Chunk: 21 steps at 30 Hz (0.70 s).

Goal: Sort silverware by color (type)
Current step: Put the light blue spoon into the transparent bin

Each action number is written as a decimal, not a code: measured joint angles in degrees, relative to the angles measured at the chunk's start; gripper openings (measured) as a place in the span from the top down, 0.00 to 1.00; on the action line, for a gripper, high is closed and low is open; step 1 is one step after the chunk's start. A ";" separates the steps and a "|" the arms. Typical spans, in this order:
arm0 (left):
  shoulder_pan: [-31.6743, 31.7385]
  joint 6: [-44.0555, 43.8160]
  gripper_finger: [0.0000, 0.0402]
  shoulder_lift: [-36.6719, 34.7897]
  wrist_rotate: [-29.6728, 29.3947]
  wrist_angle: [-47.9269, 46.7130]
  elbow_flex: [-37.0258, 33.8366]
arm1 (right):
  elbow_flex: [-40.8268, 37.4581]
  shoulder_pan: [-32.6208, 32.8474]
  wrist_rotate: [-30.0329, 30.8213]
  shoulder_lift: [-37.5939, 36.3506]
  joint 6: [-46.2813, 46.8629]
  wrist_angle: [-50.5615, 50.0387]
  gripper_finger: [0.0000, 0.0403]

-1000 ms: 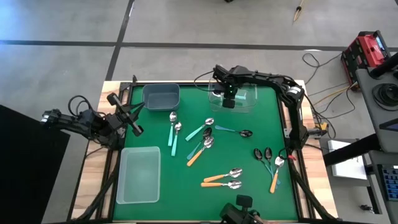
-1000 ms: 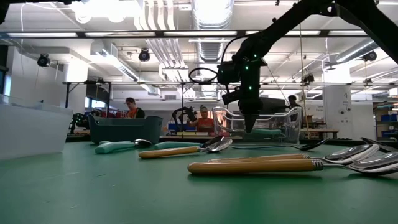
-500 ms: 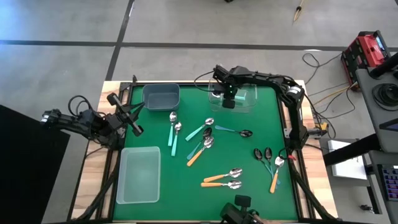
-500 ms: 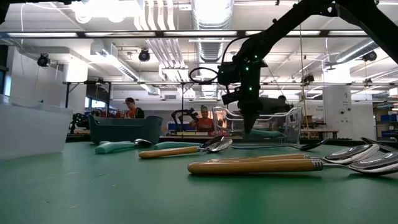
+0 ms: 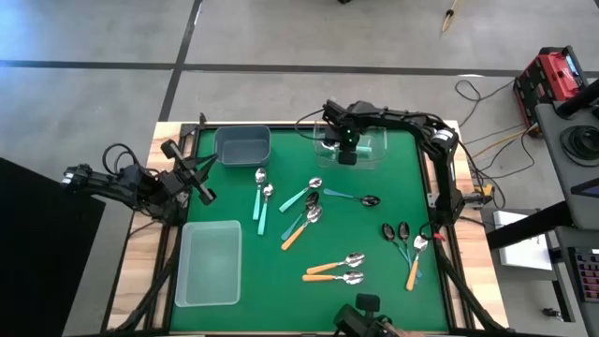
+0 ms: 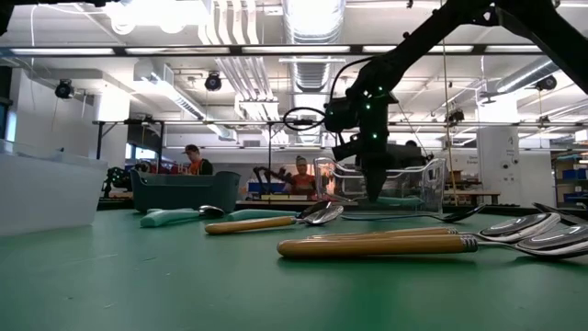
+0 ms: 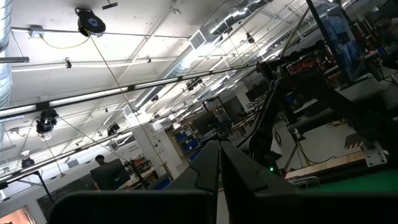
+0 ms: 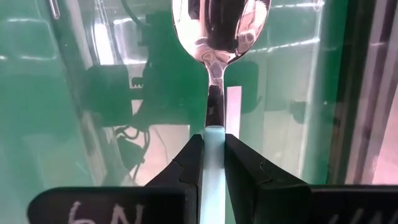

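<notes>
Nearest the low camera lie two orange spoons (image 5: 333,271) side by side, and a third orange spoon (image 5: 414,266) lies at the right, touching two dark spoons (image 5: 395,232). At the near left stands a clear tray (image 5: 208,263). In the middle of the green mat (image 5: 281,281) there is a loose group of mixed spoons (image 5: 304,214) (teal and orange handles, partly crossing), with two teal spoons (image 5: 261,198) to the left of it and one dark spoon (image 5: 367,200) with a thin blue handle to the right. At the far left stands a grey bin (image 5: 243,145), and at the far right a clear bin (image 5: 363,150). The right gripper (image 8: 213,163) hangs over this clear bin; its fingers (image 8: 241,167) are narrow and pinch the teal handle of a silver spoon (image 8: 219,30), bowl pointing to the left. The left gripper (image 7: 218,169) waits beside the table's left edge, fingers closed together and holding nothing
</notes>
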 joint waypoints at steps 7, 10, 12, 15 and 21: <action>0.00 0.00 1.00 0.00 0.00 0.00 0.00 | -0.50 0.00 -0.04 -0.02 -0.51 1.06 0.92; 0.00 0.00 1.00 0.00 0.00 0.00 0.00 | -0.52 0.00 -0.03 -0.02 -0.63 1.18 0.92; 0.00 0.00 1.00 -0.01 0.00 0.00 0.00 | -0.52 0.00 -0.04 -0.02 -0.66 1.21 0.92; 0.00 0.00 1.00 -0.02 0.00 0.00 0.00 | -0.52 0.00 -0.04 -0.02 -0.99 1.32 0.92; 0.00 0.00 1.00 0.00 0.00 0.00 0.00 | -0.54 0.00 -0.02 -0.02 -1.01 1.32 0.92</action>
